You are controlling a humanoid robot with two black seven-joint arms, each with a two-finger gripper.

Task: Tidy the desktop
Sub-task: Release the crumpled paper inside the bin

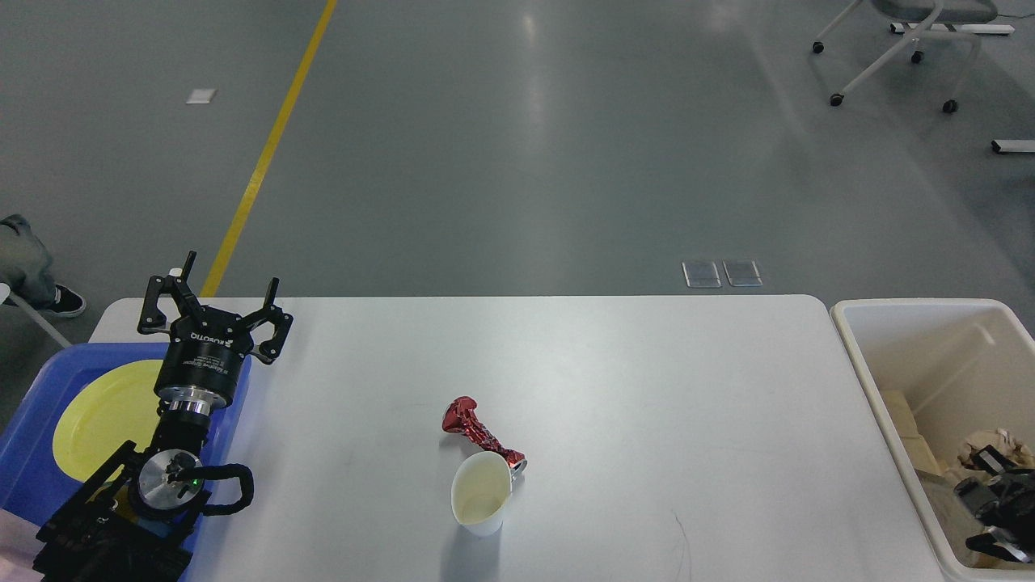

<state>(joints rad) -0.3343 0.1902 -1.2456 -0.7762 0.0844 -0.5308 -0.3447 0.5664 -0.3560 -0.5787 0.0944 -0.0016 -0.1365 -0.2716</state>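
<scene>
A: Where the desktop (647, 388) spans the middle of the head view, which items lie on it?

B: A crushed red can (482, 432) lies on its side near the centre. A cream paper cup (482, 504) stands upright just in front of it, mouth facing up, touching or nearly touching the can's near end. The rest of the white surface is bare apart from faint scuff marks.

A: State the condition of the left gripper (215, 301).

B: It is above the left end of the desktop, over the far right corner of the blue tray (32, 420). Its two fingers are spread wide and hold nothing. A yellow plate (101, 416) lies in the tray, partly hidden by the arm.

A: And the right gripper (996, 501)?

B: It is low inside the cream bin (877, 380), which stands against the right end of the desktop. It appears dark and cluttered, so whether its fingers are spread or closed cannot be told. Crumpled brown paper (994, 444) can be seen right by it.
</scene>
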